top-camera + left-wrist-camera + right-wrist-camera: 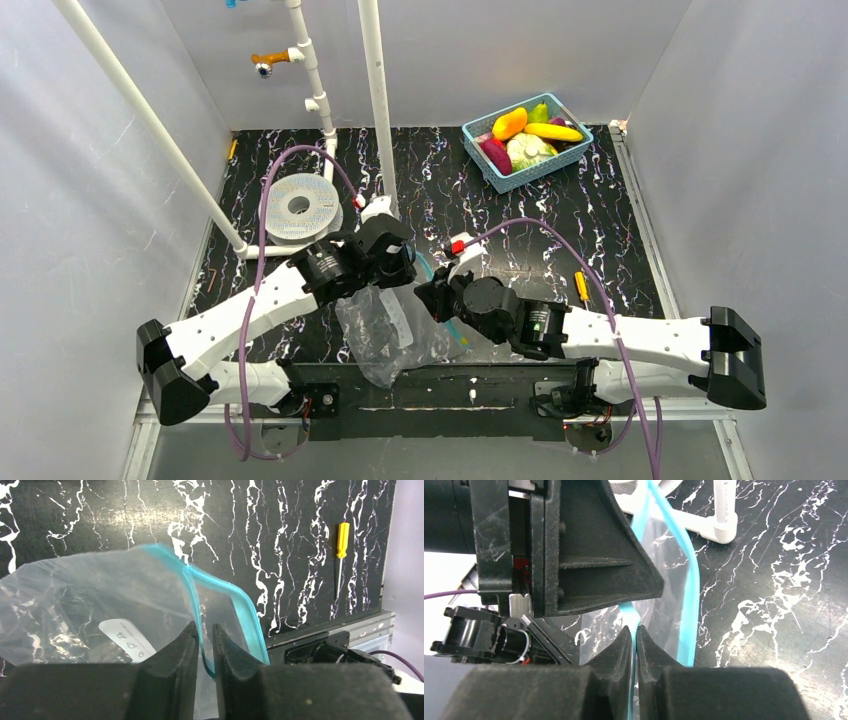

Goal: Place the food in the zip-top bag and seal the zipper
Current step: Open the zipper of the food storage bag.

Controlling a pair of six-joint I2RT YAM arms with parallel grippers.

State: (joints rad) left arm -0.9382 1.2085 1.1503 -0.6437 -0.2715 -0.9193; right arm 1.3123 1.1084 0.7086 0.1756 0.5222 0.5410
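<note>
At centre, left hand [204, 630] and right hand [634, 632] pinch the crinkly bag's [75, 595] blue zipper [240, 600].

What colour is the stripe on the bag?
The zipper is light turquoise blue; left wrist view shows it best.

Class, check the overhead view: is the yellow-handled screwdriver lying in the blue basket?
No, the screwdriver lies on the table beside the right arm, well apart from the basket.
</note>
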